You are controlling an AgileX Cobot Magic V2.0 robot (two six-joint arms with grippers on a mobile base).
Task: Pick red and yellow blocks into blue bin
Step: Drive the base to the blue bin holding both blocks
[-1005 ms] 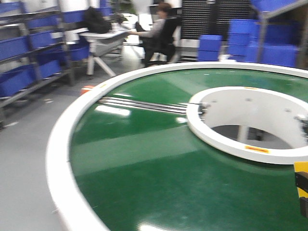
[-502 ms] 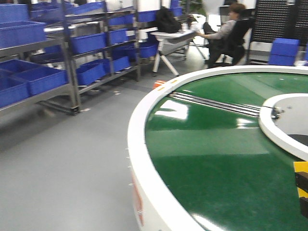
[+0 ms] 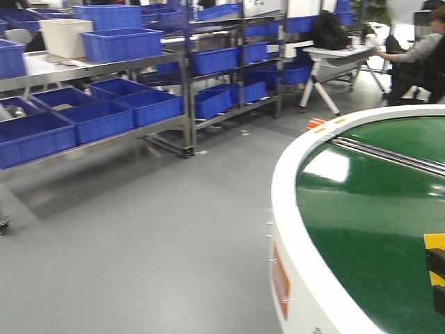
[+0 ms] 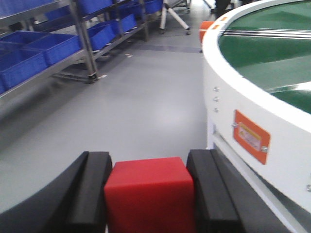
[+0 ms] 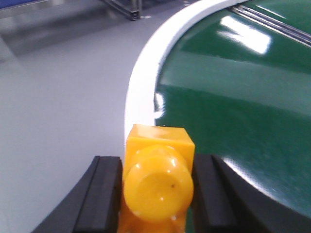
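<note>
In the left wrist view, a red block [image 4: 148,196] sits squarely between black fingers [image 4: 92,189], with my left gripper [image 4: 148,159] shut on it above the grey floor. Over in the right wrist view, the yellow block [image 5: 156,187], with a rounded knob facing the camera, is pinched by my right gripper [image 5: 155,162] above the white rim [image 5: 141,87] of the round table. Several blue bins [image 3: 149,104] stand on metal racks at the left of the front view; I cannot tell which one is the task's blue bin.
A large round table with a green top [image 3: 375,209] and a white rim [image 3: 292,229] fills the right. Grey floor [image 3: 153,229] lies between it and the racks. A cream tub [image 3: 65,36] stands on the top shelf. A person [image 3: 424,56] sits at a far desk.
The front view has swung left: the round table slid to the right of the picture, its inner white ring left the view, and the racks of blue bins now fill more of it.
</note>
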